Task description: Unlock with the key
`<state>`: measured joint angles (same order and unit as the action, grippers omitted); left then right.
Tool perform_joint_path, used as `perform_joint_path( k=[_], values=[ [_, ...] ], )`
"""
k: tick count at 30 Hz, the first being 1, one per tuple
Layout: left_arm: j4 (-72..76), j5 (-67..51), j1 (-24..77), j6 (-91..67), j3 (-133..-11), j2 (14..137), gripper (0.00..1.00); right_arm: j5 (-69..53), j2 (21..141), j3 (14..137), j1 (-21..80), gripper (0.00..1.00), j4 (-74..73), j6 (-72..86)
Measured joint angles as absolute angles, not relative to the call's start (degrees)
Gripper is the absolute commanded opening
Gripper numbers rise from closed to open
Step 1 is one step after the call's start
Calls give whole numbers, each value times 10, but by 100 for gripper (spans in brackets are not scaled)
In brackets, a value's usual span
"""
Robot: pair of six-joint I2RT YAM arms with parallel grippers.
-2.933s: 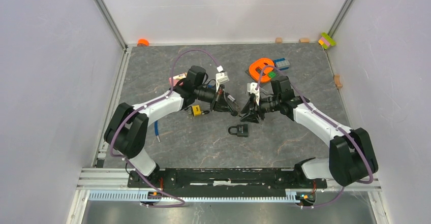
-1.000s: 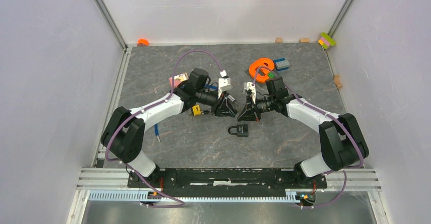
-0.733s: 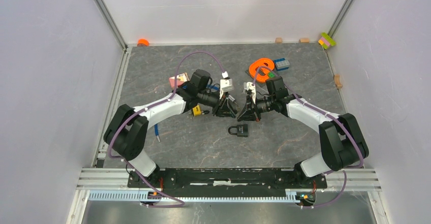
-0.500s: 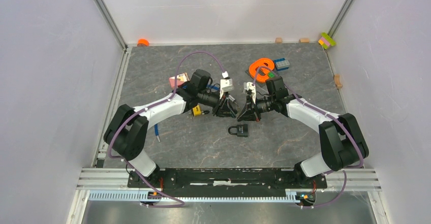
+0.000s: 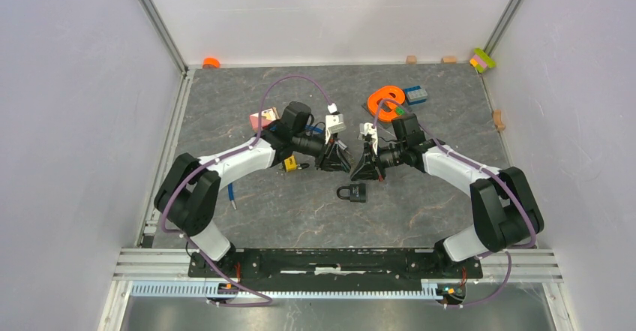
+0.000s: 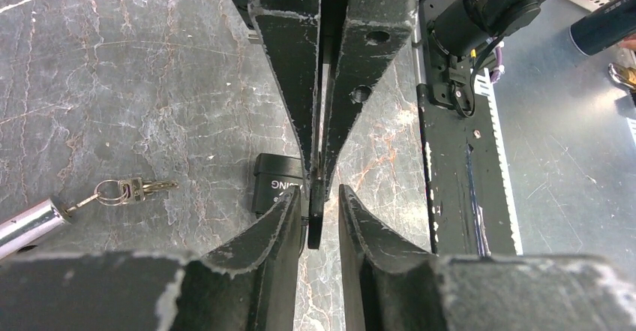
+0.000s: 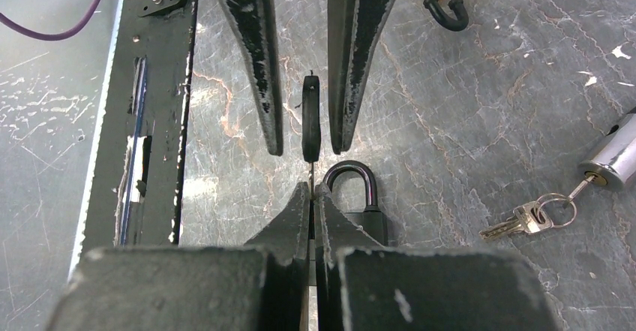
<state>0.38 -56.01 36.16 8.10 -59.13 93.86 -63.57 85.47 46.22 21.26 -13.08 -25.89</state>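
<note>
One black-headed metal key (image 7: pixel 310 117) hangs above the counter between both pincers: the right pincer (image 7: pixel 311 188) is clamped on its blade, while the left pincer (image 6: pixel 320 197) stands narrowly parted around its head, small gaps showing. Just below lies a black padlock (image 5: pixel 352 192) on the grey stone-patterned counter (image 5: pixel 300 211), with a yellow padlock (image 5: pixel 289 163) nearby.
</note>
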Motion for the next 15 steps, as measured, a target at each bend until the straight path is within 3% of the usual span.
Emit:
perform_joint_path(
  k=[4,9,15],
  values=[
    [10,-560,362,73,-591,942,24,-638,856,462,213,0,-132,-260],
    [15,-560,363,69,-591,944,10,-642,861,462,213,0,-134,-260],
    [15,-561,363,67,-591,946,10,-642,863,462,213,0,-135,-258]
  ],
)
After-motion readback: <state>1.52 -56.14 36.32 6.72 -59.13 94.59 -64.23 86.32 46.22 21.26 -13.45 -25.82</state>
